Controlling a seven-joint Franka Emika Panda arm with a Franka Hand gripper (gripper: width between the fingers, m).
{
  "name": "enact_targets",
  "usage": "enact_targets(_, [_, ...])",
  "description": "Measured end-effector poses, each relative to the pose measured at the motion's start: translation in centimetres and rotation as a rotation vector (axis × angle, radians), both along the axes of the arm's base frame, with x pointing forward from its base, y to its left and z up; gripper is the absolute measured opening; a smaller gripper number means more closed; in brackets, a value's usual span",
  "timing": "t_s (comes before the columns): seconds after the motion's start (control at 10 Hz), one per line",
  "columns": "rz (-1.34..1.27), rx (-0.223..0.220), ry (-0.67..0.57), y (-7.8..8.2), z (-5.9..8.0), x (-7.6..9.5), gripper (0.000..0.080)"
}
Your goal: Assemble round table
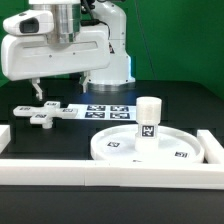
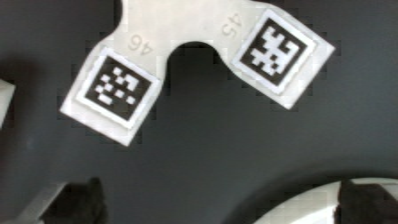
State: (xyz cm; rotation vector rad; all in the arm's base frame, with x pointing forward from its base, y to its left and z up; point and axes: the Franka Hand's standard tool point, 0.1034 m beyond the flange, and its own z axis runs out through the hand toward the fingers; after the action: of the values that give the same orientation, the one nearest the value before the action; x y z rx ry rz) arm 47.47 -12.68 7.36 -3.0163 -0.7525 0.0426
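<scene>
The white cross-shaped foot [image 1: 45, 113] lies flat on the black table at the exterior view's left. It also shows in the wrist view [image 2: 178, 55] with two square tags facing up. My gripper [image 1: 38, 93] hangs just above the foot, open and empty. In the wrist view [image 2: 217, 206] its dark fingertips [image 2: 71, 205] stand far apart with table and part of the disc's white rim between them. The large rimmed disc [image 1: 120, 150] lies at the front right. The short tagged cylinder leg [image 1: 148, 118] stands upright on it.
The marker board [image 1: 110, 112] lies behind the disc. Long white border walls run along the front [image 1: 100, 173], the left [image 1: 4, 135] and the right [image 1: 212, 147]. A curved white edge [image 2: 329, 195] shows beside one fingertip in the wrist view.
</scene>
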Motion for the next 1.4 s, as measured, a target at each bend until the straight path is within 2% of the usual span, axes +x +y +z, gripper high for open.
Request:
enact_targets(0.2, [0.002, -0.032, -0.047, -1.7, -0.5, -0.9, 0.0649])
enact_targets(0.4, [0.013, -0.036, -0.033, -3.5, -0.9, -2.4, 0.0649])
enact_targets(1.4, [0.082, -0.014, 0.016, -2.6, -2.0, -3.9, 0.0649])
